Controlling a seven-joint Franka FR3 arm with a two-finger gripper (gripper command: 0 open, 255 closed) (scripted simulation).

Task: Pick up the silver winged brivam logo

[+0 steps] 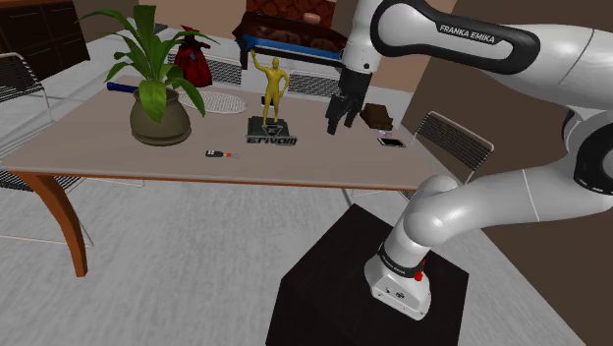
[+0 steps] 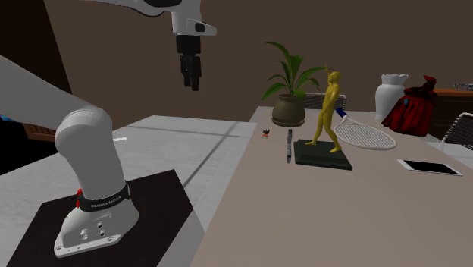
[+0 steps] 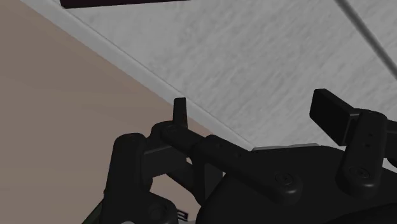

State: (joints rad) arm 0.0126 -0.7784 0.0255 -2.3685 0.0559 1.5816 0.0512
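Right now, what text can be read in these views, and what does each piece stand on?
"FRANKA EMIKA": on the white arm's upper link.
"BRIVAM", stylised and hard to make out: the winged logo.
Black band around the arm's base: lettering too small to read.

A beige-topped table point(image 1: 88, 147) on brown wooden legs carries a leafy green plant in a rounded olive pot point(image 1: 157, 113), a golden figure with one arm raised point(image 1: 272, 84), a white-netted racket with a blue handle point(image 1: 218, 101), a red cloth bundle point(image 1: 194, 65) and a flat white tablet point(image 1: 391, 142). A white vase point(image 2: 392, 95) stands just beside the bundle.
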